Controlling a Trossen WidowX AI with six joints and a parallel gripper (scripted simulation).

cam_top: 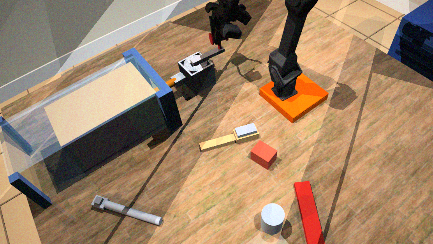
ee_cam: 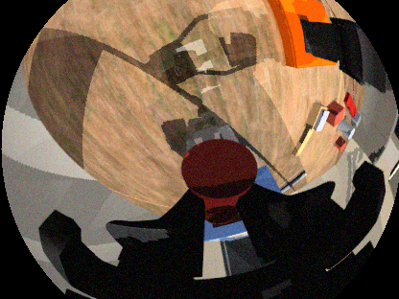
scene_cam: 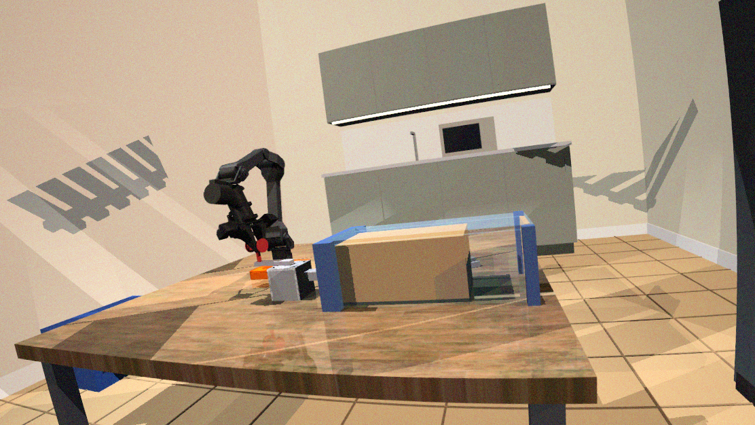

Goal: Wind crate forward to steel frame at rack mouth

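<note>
The tan crate (cam_top: 99, 103) (scene_cam: 407, 269) sits flat in the clear-panelled cubby. Its front is close to the blue frame (cam_top: 173, 106) (scene_cam: 328, 274) at the mouth; I cannot tell whether they touch. An orange strap (cam_top: 170, 82) runs from there to the grey winch (cam_top: 199, 79) (scene_cam: 285, 284). The winch handle's grey arm (cam_top: 212, 54) (scene_cam: 270, 263) lies level across the winch top, pointing away from the cubby. My gripper (cam_top: 218, 38) (scene_cam: 254, 244) (ee_cam: 215, 179) is shut on the handle's red grip (ee_cam: 219, 168) at the arm's outer end. The key is hidden.
A grey bar tool (cam_top: 133, 212), a yellow tool with a pale block (cam_top: 218, 142), a red block (cam_top: 263, 154), a grey cylinder (cam_top: 272, 219) and a red bar (cam_top: 308, 212) lie on the bench. My arm's orange base (cam_top: 308, 96) stands right of the winch.
</note>
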